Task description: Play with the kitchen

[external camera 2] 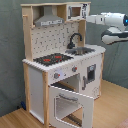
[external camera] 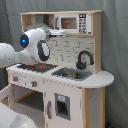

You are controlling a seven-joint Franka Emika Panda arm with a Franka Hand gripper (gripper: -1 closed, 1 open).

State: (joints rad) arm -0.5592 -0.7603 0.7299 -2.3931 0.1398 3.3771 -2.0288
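Because I have the arm raised to the kitchen's top shelf, the gripper sits just beside the little microwave at the second exterior view's right, probably to poke its door or buttons. I cannot tell whether the fingers are spread or closed. Down low, the oven door hangs open toward me, so the near side is blocked, while the hob and sink lie untouched well below the arm.
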